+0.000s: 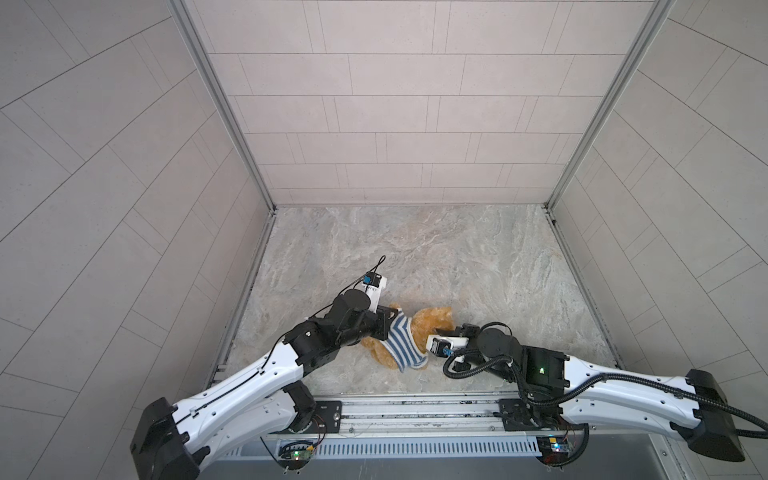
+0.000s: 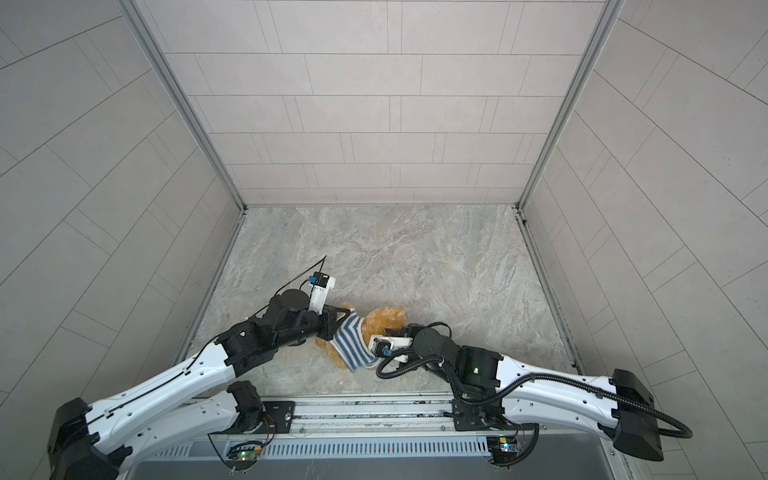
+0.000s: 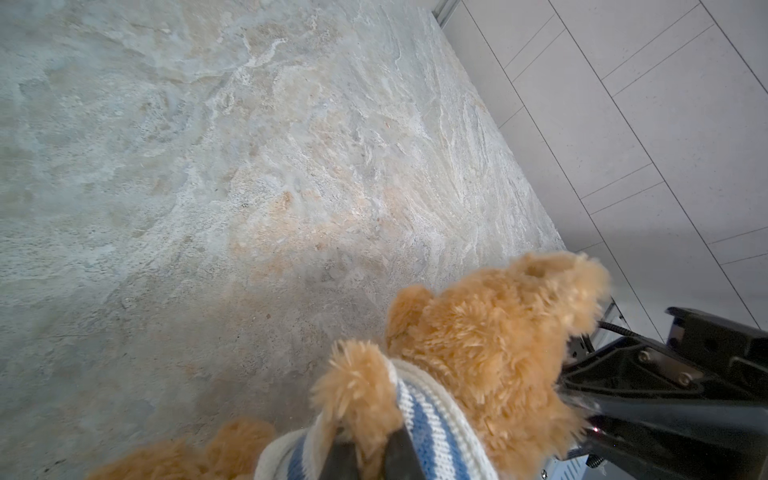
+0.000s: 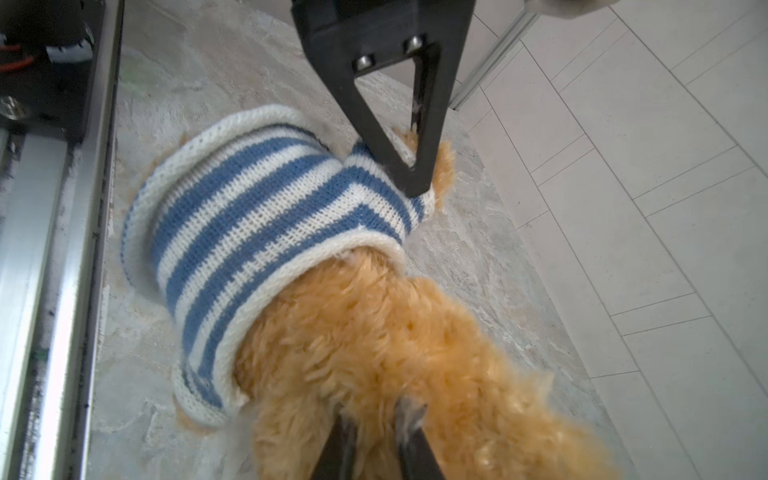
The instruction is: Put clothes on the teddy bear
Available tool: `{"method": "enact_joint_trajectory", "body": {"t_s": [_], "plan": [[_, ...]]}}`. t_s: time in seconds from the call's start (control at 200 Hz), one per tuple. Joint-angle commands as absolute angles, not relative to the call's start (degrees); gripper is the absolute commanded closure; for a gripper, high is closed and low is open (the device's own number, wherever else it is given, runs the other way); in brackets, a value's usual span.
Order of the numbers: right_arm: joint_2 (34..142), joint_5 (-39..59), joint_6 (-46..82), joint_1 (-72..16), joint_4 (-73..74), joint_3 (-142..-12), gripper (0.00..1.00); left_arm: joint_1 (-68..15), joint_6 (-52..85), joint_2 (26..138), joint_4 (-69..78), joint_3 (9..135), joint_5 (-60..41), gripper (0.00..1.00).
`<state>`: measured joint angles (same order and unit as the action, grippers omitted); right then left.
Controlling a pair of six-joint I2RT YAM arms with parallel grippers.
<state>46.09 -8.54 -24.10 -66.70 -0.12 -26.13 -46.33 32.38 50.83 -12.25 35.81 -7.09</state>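
On table near front edge: teddy bear, striped sweater over body. Pinches arm at sleeve with left fingers, probably to pull it through. Rests right fingers, narrowly apart, in head fur for steadying; cannot tell if gripping.

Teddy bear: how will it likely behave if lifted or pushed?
Probably floppy: the bear lies slumped on the table. Likely light and squashy, given its fluffy plush. Unlikely to roll or slip; fur and the knit sweater should drag.
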Motion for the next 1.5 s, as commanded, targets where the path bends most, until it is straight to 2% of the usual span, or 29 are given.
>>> {"method": "enact_joint_trajectory", "body": {"t_s": [0.0, 0.15, 0.215, 0.26, 0.486, 0.721, 0.841, 1.056, 1.206, 1.497], "plan": [[45.7, -10.0, -22.1, -66.5, 0.7, -25.8, 0.66, -43.8, 32.3, 51.0, -11.4, 37.0, -4.0, 1.0], [43.9, -10.3, -18.8, -66.5, 0.4, -24.9, 0.56, -40.1, 30.9, 54.2, -12.2, 40.9, -1.8, 1.0], [42.9, -10.4, -16.6, -66.5, 0.4, -24.4, 0.46, -39.7, 29.2, 55.9, -13.2, 43.5, 1.8, 1.0], [42.2, -11.7, -14.5, -66.5, 0.5, -24.1, 0.43, -39.7, 27.7, 57.0, -13.8, 45.6, 4.8, 1.0], [38.8, -18.4, -1.9, -65.1, -0.9, -23.4, 0.38, -39.8, 22.6, 63.3, -11.4, 49.9, 16.2, 1.0], [37.1, -11.2, 12.1, -56.0, -6.9, -25.4, 0.38, -44.5, 22.1, 67.2, -8.6, 47.7, 20.4, 1.0], [37.7, -7.8, 14.9, -51.5, -10.4, -27.3, 0.37, -47.3, 24.5, 67.2, -7.8, 44.7, 20.4, 1.0], [37.3, -7.7, 16.5, -48.3, -12.7, -28.1, 0.36, -55.5, 29.8, 65.0, -9.3, 39.0, 22.6, 1.0], [38.3, -7.4, 16.9, -47.6, -12.6, -27.9, 0.36, -62.4, 35.5, 61.7, -10.2, 34.4, 24.4, 0.9], [39.4, -6.4, 16.4, -46.8, -12.1, -28.1, 0.36, -73.3, 44.9, 58.9, -14.3, 31.0, 25.3, 0.6]]}}
